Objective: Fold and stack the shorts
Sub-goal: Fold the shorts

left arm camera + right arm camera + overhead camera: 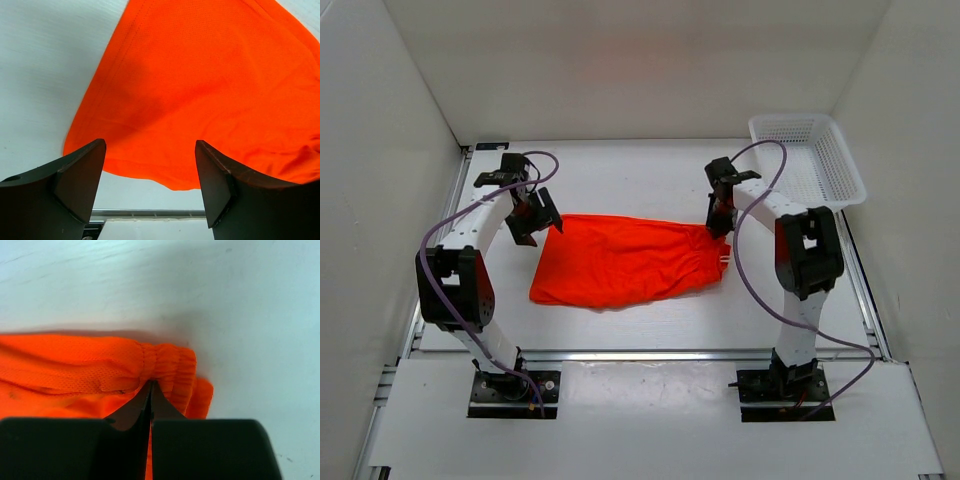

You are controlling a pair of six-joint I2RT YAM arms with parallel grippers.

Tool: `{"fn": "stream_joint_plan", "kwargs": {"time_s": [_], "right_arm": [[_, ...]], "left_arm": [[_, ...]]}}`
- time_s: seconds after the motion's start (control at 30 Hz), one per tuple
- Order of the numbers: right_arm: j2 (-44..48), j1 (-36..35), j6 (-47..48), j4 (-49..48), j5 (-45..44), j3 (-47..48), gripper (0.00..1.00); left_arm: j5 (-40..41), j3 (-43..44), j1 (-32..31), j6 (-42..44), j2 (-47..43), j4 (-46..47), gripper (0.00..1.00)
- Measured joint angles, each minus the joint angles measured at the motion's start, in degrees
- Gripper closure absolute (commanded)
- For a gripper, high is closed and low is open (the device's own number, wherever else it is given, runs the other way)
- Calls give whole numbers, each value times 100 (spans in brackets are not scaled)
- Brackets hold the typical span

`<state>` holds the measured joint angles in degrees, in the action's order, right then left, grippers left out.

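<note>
The bright orange-red shorts [625, 260] lie flat across the middle of the table, waistband to the right, with a bit of white drawstring [725, 262] at the right edge. My left gripper [535, 215] is open and empty, just above the shorts' far left corner; in the left wrist view the fabric [210, 95] lies beyond my spread fingers [80, 175]. My right gripper [719, 222] is shut on the gathered waistband [167, 367] at the shorts' far right corner.
A white mesh basket [808, 160] stands at the back right corner. White walls enclose the table on three sides. A metal rail [650, 354] runs along the near edge of the table.
</note>
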<state>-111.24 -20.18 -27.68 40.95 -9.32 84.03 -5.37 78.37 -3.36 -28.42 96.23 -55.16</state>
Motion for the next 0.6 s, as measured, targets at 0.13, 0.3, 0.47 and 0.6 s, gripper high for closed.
{"fn": "stream_joint_plan", "kwargs": {"time_s": [0.13,0.3,0.47,0.6], "right_arm": [[-505,28,9,28,-162,310,100],[-492,-7,11,72,-282,374,80],[170,22,2,212,-313,343,9],[1392,87,48,177,-376,280,3]], "left_arm": [[37,0,-15,20,0,-15,15],[72,-2,-15,37,0,-35,12],[109,2,-15,66,-2,-79,12],[146,2,-15,85,0,-140,10]]}}
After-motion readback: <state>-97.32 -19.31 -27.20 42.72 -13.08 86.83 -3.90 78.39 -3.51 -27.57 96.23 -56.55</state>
